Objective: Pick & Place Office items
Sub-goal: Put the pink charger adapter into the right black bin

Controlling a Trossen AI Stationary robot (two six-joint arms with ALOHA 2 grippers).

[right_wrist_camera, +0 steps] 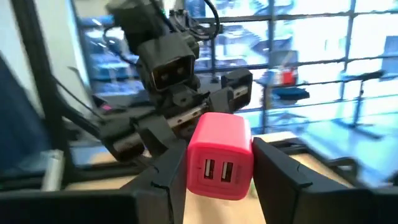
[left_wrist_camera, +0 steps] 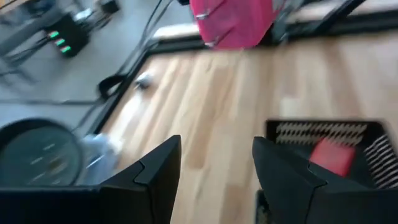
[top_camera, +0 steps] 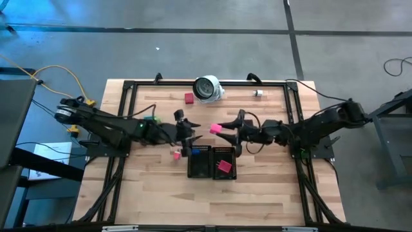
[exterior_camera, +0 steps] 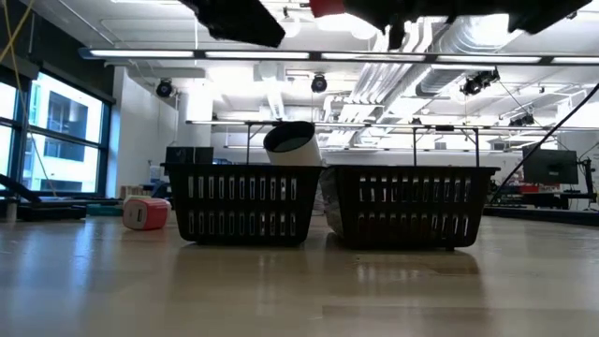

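Pink charger (right_wrist_camera: 219, 155) sits clamped in your right hand (top_camera: 222, 126) above the surface (top_camera: 154, 193) beside the trays (top_camera: 211, 161), while your left hand (left_wrist_camera: 214, 168) hangs open and empty opposite.

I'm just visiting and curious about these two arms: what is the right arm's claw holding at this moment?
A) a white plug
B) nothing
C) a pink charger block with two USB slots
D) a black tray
C: in the right wrist view the right gripper is shut on the pink charger block, its two slots facing the camera; from above the block hangs just behind the black trays.
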